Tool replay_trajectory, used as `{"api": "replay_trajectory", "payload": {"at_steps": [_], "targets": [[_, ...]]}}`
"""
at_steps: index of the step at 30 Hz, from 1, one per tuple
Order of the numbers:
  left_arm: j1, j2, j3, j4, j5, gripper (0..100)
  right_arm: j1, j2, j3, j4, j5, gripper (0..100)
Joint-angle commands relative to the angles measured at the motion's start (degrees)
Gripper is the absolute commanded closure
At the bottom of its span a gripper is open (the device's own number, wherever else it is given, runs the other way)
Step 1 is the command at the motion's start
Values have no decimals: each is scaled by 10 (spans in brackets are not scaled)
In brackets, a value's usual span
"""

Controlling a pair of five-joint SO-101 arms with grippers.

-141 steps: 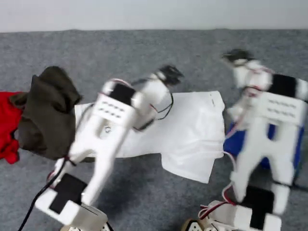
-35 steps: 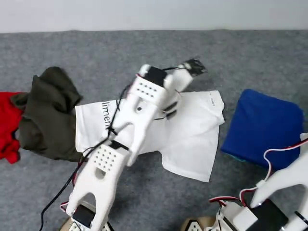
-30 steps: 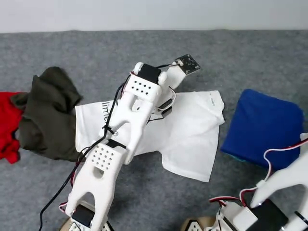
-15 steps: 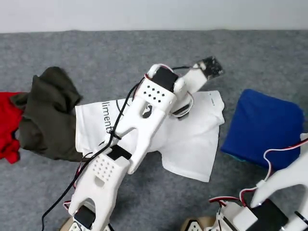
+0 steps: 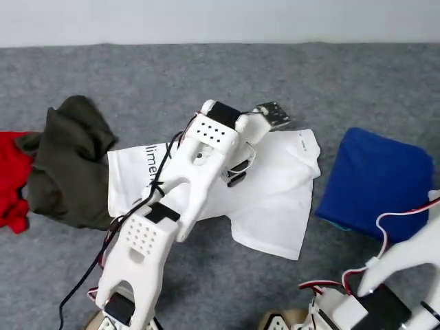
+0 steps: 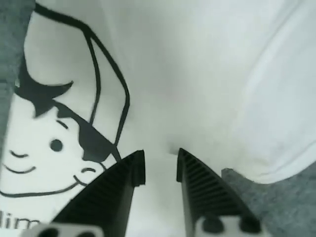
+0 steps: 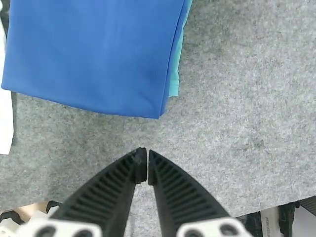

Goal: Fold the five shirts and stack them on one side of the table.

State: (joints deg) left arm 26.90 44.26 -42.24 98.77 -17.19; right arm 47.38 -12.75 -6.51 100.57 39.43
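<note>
The white shirt point(image 5: 275, 185) lies spread flat in the middle of the grey surface point(image 5: 206, 75), its black cartoon print facing up, and the left gripper point(image 6: 160, 160) hangs close over it with its fingers a narrow gap apart. To the right sits a folded blue shirt point(image 5: 375, 182) with a teal shirt's edge point(image 7: 175, 69) showing under it, and the right gripper point(image 7: 147, 158), pressed together, hovers over bare surface just near of it. On the far left, a crumpled olive shirt point(image 5: 65, 161) lies against a red shirt point(image 5: 10, 179).
</note>
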Motion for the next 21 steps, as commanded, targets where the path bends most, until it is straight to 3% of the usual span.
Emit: {"api": "replay_trajectory", "payload": {"at_steps": [1, 6, 14, 21], "targets": [[29, -41, -67, 19, 25, 888, -2, -32, -30, 23, 4, 990], [98, -104, -51, 19, 33, 853, -1, -39, -30, 24, 6, 990], [201, -143, 147, 11, 28, 808, -2, -64, -22, 24, 7, 990], [220, -143, 255, -84, 28, 806, -2, -102, 45, 23, 7, 990]]}}
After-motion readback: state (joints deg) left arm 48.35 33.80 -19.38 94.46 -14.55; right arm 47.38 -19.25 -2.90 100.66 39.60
